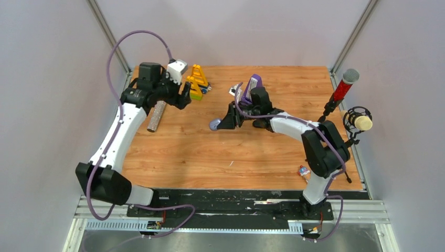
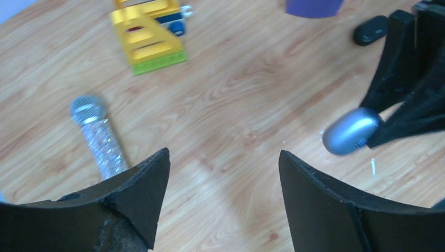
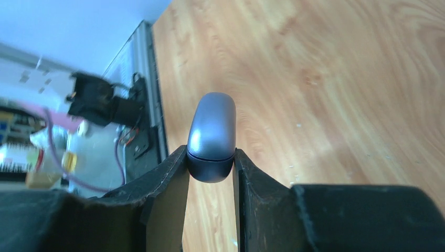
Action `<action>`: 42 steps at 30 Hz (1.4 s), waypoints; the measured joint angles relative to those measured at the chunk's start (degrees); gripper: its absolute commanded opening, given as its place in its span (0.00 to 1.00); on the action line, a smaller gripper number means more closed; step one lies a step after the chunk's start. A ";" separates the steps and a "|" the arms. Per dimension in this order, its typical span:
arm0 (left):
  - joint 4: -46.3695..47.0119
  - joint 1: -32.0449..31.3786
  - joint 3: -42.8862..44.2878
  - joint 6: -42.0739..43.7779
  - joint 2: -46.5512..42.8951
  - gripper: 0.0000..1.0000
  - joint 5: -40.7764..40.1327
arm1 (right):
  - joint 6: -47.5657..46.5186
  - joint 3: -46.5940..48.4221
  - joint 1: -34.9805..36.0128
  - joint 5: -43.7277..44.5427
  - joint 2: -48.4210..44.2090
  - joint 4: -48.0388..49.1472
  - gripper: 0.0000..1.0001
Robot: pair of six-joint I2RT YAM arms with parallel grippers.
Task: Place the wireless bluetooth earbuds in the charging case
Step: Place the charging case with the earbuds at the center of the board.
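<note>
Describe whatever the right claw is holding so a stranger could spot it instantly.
Start at the wooden table and find its middle, where the right claw reaches leftward. Pinched between its black fingers is a pale grey-blue oval lump, smooth and shiny. It is neither sparkly like the glittery silver stick at the left nor black like the small glossy black oval case.

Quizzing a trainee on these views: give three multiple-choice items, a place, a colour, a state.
1. The oval object the right gripper holds is: A red; B yellow; C grey-blue.
2. The glitter microphone lies: A in the right gripper; B on the table beside the left arm; C on the oval object.
3. The left gripper is: A open, empty; B shut on the microphone; C shut on the oval object.
C, its wrist view shows that; B, it lies by that arm; A, fingers apart, nothing between.
</note>
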 measured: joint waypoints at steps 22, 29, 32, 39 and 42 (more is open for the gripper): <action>-0.98 13.31 -10.51 0.92 -20.26 1.00 -3.80 | 17.29 16.35 6.08 24.57 23.82 -5.22 0.01; -1.27 13.62 -10.51 0.70 -20.37 1.00 -1.62 | 19.58 17.00 7.56 26.36 24.24 -5.18 0.06; -1.44 13.68 -10.51 0.68 -20.37 1.00 -0.76 | 20.48 17.53 7.61 26.36 24.79 -5.16 0.17; -1.70 13.84 -10.49 0.50 -20.17 1.00 0.50 | 21.94 17.97 7.61 26.14 25.14 -5.18 0.43; -1.92 13.84 -10.49 0.48 -20.06 1.00 0.74 | 21.90 17.94 7.58 26.21 25.14 -5.95 0.50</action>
